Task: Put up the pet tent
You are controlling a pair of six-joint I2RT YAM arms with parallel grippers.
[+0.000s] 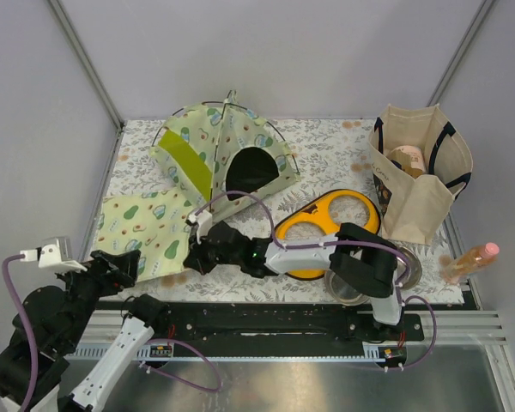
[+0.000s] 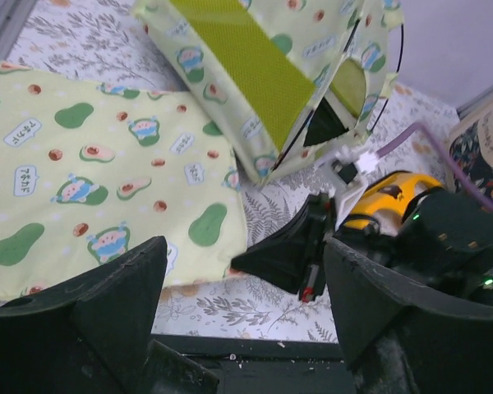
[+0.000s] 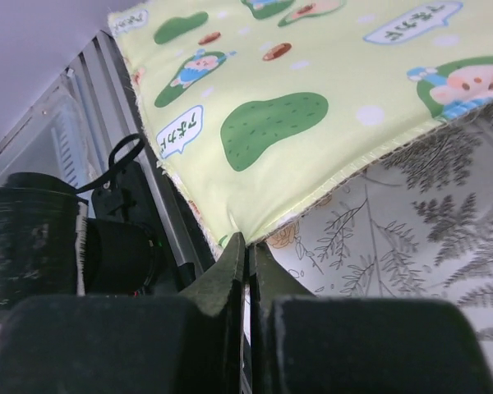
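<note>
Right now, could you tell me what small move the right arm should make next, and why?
Probably lift the right gripper slightly: its jaws look shut on a corner of the mat, already raised off the table, and the pet tent already stands behind, so the mat could go inside.

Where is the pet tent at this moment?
In the top view the pet tent sits far centre-left, behind the mat and beyond the orange feeder.

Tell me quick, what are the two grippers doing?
Left gripper: open, holding nothing.
Right gripper: shut, pinching the corner of the mat.
</note>
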